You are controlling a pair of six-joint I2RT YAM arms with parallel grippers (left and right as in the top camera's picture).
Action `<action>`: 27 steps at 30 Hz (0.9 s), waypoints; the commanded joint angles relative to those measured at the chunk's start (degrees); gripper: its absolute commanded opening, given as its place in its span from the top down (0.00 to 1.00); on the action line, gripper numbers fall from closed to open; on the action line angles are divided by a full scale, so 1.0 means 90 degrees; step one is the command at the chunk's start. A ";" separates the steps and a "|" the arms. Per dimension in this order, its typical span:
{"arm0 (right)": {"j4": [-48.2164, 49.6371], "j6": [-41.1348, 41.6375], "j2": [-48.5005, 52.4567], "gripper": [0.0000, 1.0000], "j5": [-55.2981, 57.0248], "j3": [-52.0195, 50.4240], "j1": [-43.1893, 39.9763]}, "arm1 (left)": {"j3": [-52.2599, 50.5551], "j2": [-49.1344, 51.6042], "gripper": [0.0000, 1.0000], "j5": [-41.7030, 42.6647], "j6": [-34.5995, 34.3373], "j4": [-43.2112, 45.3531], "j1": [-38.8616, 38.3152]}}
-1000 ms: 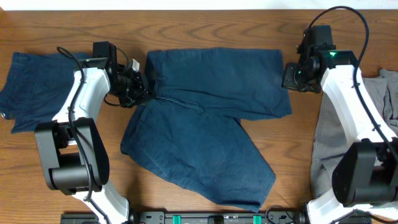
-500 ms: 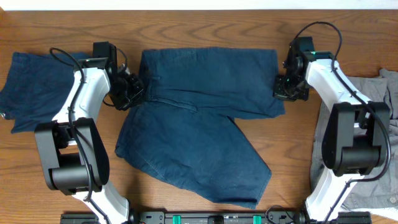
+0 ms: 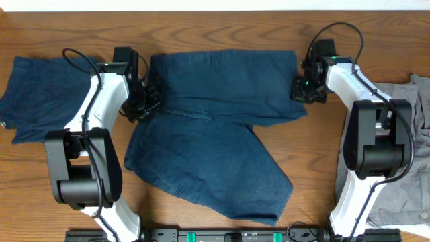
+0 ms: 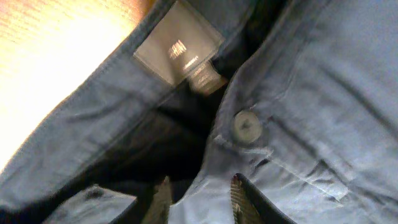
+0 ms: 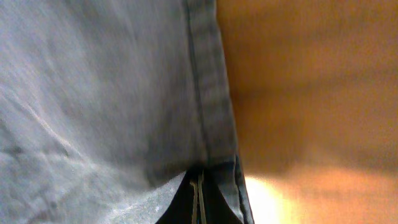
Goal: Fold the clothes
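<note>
A pair of navy-blue shorts lies spread in the middle of the table, one leg reaching toward the front. My left gripper is at its waistband on the left side. In the left wrist view the fingers are opening at a fold of fabric below a button and a grey label. My right gripper is at the right hem of the upper leg. In the right wrist view the fingers are pressed together on the hem of the shorts.
A second navy garment lies flat at the far left. A grey garment lies crumpled at the right edge, behind the right arm's base. The wooden table shows at the back.
Both grippers moved left and slightly toward the front, and the navy shorts shifted left with them. The right arm swung in toward the shorts' right edge.
</note>
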 commanded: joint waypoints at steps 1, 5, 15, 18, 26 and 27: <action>0.0588 -0.0068 0.0610 0.99 0.0248 -0.0160 -0.0304 | -0.0068 -0.0032 0.59 -0.0102 0.0032 -0.0364 0.0010; 0.1076 -0.0066 0.0610 0.99 0.0245 0.0083 -0.0629 | -0.0068 -0.0034 0.53 -0.0100 0.0032 -0.0918 0.0010; -0.1188 -0.0573 0.0525 0.64 0.0151 0.1957 -0.0903 | -0.0068 -0.0034 0.49 -0.0097 0.0032 -0.1632 0.0010; -0.2674 -0.0566 0.0345 0.62 0.0100 0.2412 -0.0879 | -0.0068 -0.0034 0.47 -0.0097 0.0034 -0.1695 0.0010; -0.5411 -0.0971 -0.0260 0.55 -0.0595 0.2339 -0.0831 | -0.0068 -0.0034 0.37 -0.0027 0.0702 -0.1787 -0.0032; -0.5574 -0.1107 -0.0270 0.55 -0.0687 0.2293 -0.0794 | -0.0068 -0.0034 0.37 -0.0027 0.0784 -0.1785 -0.0034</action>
